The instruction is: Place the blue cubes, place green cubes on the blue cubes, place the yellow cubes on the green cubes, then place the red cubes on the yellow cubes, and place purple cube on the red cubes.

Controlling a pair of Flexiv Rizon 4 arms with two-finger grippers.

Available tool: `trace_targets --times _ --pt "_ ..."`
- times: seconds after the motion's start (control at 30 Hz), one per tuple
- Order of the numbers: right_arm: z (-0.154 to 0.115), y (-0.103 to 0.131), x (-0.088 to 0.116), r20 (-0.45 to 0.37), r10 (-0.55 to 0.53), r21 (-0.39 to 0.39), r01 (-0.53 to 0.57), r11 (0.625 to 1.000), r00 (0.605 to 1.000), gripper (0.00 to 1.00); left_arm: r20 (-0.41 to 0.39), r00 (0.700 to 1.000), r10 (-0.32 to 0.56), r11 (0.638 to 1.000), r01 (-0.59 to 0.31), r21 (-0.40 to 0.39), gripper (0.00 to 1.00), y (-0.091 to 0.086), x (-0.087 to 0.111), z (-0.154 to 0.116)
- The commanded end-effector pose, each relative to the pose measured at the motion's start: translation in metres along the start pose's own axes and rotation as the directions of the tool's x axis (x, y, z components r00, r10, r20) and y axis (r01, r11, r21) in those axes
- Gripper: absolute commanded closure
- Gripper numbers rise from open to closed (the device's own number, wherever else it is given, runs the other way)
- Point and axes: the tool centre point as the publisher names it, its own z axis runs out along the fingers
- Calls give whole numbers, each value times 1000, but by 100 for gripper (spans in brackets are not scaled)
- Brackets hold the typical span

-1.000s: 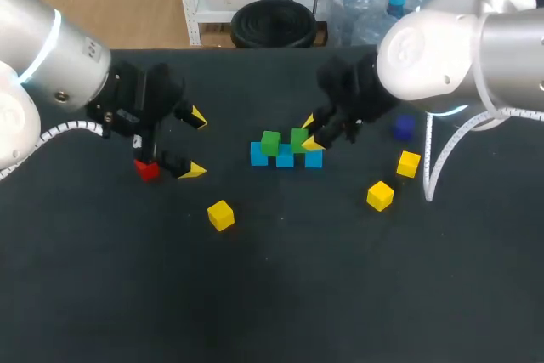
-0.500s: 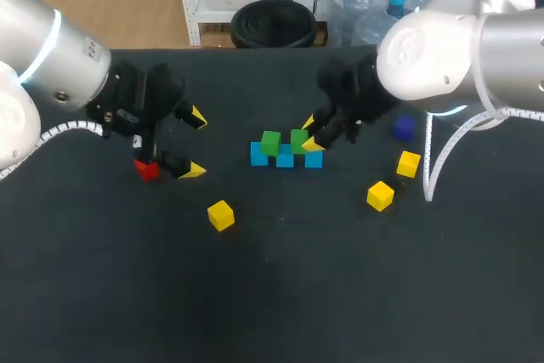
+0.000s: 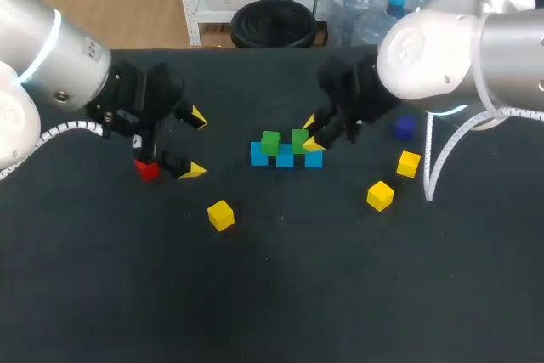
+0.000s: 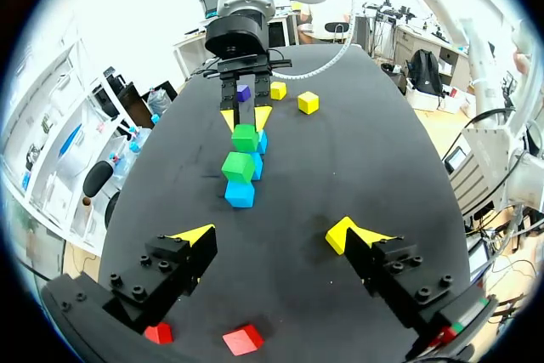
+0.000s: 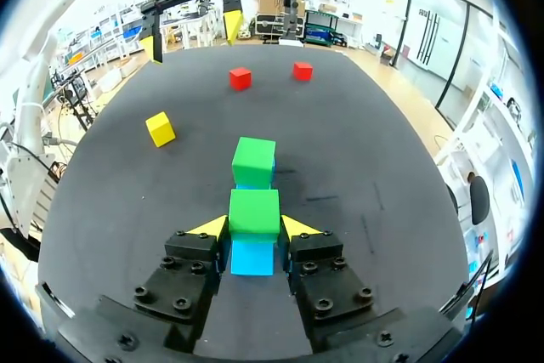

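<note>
Three blue cubes (image 3: 285,159) stand in a row mid-table, with two green cubes on them. My right gripper (image 3: 309,133) is shut on the right-hand green cube (image 5: 253,212), which rests on the blue cubes (image 5: 252,257); the other green cube (image 5: 254,161) sits just ahead of it. My left gripper (image 4: 269,235) hangs open over the table's left part, with nothing between its fingers. Two red cubes (image 4: 243,339) lie under and behind it. A purple cube (image 3: 404,127) lies to the right, past my right arm.
One yellow cube (image 3: 220,214) lies in front of the row, to its left. Two more yellow cubes (image 3: 380,195) lie at the right, near the purple cube. The table's front part is bare black cloth (image 3: 272,295).
</note>
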Motion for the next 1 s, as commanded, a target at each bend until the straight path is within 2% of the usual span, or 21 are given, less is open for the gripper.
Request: trace_targets --times 0.03,0.3,0.33,0.37,0.5,0.57,0.7,0.87,1.0 --pt "1 -2 0 3 1 -2 0 1000 1000 100 5 1000 3 1000 -3 -1 0 0 1 0" --pt "2 -2 0 3 4 -4 -4 1000 1000 100 5 1000 3 1000 -3 -1 0 0 1 0" --pt "2 -2 0 3 4 -5 -4 1000 1000 98 5 1000 3 1000 -3 -1 0 0 1 0" --pt "2 -2 0 2 4 -7 -4 1000 1000 87 5 1000 3 1000 -3 -1 0 0 1 0" --pt "2 -2 0 1 4 -8 -4 1000 1000 80 5 1000 3 1000 -3 -1 0 0 1 0" --pt "2 -2 0 1 5 -8 -5 1000 1000 71 5 1000 3 1000 -3 -1 0 0 1 0" --pt "2 -3 1 2 8 -8 -8 1000 1000 62 5 1000 3 1000 -3 -1 0 0 1 0" --pt "2 -3 1 4 11 -9 -11 1000 1000 57 5 1000 3 1000 -3 -1 0 0 1 0" --pt "2 -4 1 6 10 -12 -10 1000 1000 59 5 1000 3 1000 -3 -1 0 0 1 0"
